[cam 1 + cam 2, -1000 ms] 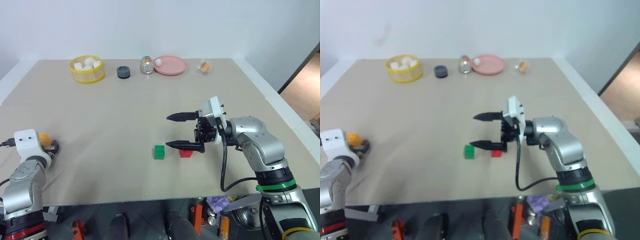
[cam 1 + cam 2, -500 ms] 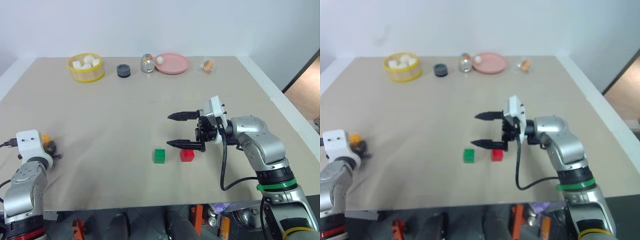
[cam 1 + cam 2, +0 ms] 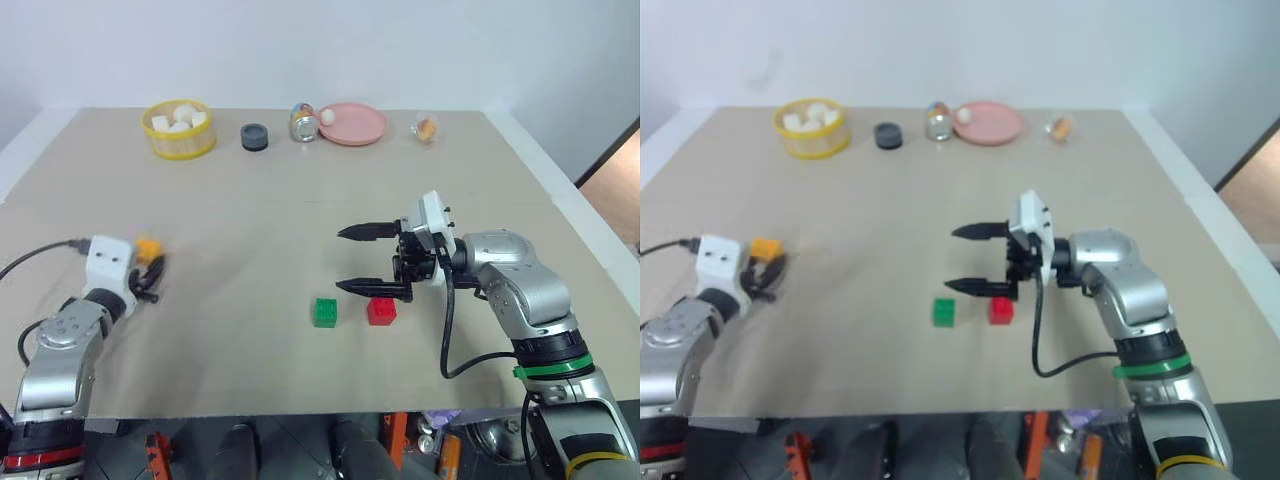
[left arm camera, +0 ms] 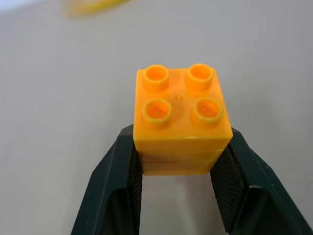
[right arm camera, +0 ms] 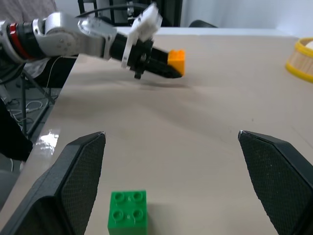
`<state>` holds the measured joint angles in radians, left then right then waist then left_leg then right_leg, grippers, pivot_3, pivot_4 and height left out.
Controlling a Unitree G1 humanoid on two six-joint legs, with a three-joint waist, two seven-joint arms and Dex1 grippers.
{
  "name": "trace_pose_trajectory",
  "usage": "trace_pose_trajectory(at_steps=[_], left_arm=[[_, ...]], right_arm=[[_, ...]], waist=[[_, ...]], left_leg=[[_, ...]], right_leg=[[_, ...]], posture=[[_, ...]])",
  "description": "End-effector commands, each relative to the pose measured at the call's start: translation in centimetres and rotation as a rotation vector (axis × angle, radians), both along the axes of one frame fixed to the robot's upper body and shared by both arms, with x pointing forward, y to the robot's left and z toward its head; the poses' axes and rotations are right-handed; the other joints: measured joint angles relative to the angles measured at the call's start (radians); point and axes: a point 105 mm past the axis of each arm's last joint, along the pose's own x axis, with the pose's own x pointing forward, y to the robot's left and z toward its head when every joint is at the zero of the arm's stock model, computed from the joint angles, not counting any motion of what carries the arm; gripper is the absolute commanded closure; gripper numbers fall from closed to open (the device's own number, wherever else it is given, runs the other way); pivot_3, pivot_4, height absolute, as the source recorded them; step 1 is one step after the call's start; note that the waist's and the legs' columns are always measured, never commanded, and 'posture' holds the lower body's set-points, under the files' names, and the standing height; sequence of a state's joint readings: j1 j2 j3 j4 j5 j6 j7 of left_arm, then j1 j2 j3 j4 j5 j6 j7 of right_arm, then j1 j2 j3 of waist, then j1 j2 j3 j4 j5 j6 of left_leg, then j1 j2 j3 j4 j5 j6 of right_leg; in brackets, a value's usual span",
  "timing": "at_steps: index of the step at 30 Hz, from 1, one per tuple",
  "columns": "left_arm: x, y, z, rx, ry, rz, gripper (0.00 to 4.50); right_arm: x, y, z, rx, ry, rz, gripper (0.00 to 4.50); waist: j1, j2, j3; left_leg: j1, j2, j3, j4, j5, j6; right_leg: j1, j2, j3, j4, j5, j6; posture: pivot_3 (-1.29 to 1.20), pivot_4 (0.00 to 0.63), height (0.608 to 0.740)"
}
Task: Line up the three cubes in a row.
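1. Since the earlier frames, the left gripper (image 3: 150, 262) has closed on the orange-yellow cube (image 4: 182, 119) and carried it rightward, off the table's left edge and inward; the cube now rides clear of the tabletop (image 3: 250, 240), as the right wrist view shows a shadow beneath it.
2. Left wrist view: both black fingers (image 4: 117, 186) press the cube's opposite side faces, studs facing up, cube level.
3. Right gripper (image 3: 372, 260): unchanged in place, jaws spread wide, holding nothing. It points toward the left, with one finger farther off and one nearer.
4. Red cube (image 3: 381, 311): resting on the table just beneath and near the lower right finger; whether the finger touches it cannot be told.
5. Green cube (image 3: 325, 312): resting just to the left of the red cube, a small gap between them, the two roughly level in a left-right line. It appears between the open fingers in the right wrist view (image 5: 127, 212).
6. The orange-yellow cube is well apart from the other two, off to the left.
7. Far edge of table, left to right: yellow basket (image 3: 178, 143) with white lumps, dark round item (image 3: 255, 136), small can (image 3: 302, 122), pink plate (image 3: 355, 125) bearing a white ball, small clear item (image 3: 426, 128) with orange contents.
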<state>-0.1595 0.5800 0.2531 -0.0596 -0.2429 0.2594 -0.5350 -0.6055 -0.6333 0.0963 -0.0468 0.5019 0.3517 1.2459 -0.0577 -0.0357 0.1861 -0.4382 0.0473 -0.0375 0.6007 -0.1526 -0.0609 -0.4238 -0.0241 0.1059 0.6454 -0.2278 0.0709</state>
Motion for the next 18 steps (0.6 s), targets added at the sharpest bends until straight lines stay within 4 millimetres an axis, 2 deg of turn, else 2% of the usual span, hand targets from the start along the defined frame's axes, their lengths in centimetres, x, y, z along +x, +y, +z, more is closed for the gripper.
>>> trace_pose_trajectory(at_steps=[1,5,9,15,18], left_arm=[[-0.4,-2.0,0.9,0.004,-0.034,-0.196,3.16],[-1.4,-5.1,0.5,-0.004,0.002,-0.447,3.16],[-3.5,-8.7,-1.2,0.058,0.088,-0.769,3.16],[-3.5,-11.1,-2.1,0.05,0.134,-0.938,3.16],[-3.1,-12.3,-2.4,0.074,0.135,-1.003,3.16]], right_arm=[[-0.2,-1.1,1.6,0.017,-0.048,-0.014,0.0],[-1.3,-2.0,2.6,0.049,-0.015,0.016,0.0],[-2.8,-2.7,3.4,0.082,0.013,0.049,0.0],[-4.3,-2.9,3.4,0.091,0.035,0.056,0.0],[-4.4,-2.9,2.9,0.077,0.038,0.031,0.0]], waist=[[0.0,0.0,0.0],[0.003,0.0,0.0],[0.008,0.0,0.0],[0.01,0.0,0.0],[0.01,0.0,0.0]], left_leg=[[0.0,0.0,0.0,-0.001,0.0,0.0],[0.0,0.0,0.0,-0.001,-0.001,0.001],[0.0,0.0,0.0,-0.001,-0.001,0.001],[0.0,0.001,0.0,0.002,0.0,0.002],[0.0,0.001,0.0,0.003,0.0,0.002]], right_leg=[[0.0,0.0,0.0,0.0,0.0,0.001],[-0.001,0.001,0.0,0.001,-0.001,0.003],[0.0,0.001,0.0,0.001,-0.002,0.002],[0.0,0.001,0.0,0.002,-0.001,0.0],[0.001,0.001,0.001,0.002,0.0,0.001]], posture=[[0.0,0.15,0.74],[0.0,0.15,0.74],[0.0,0.15,0.74],[0.0,0.15,0.74],[0.0,0.15,0.74]])
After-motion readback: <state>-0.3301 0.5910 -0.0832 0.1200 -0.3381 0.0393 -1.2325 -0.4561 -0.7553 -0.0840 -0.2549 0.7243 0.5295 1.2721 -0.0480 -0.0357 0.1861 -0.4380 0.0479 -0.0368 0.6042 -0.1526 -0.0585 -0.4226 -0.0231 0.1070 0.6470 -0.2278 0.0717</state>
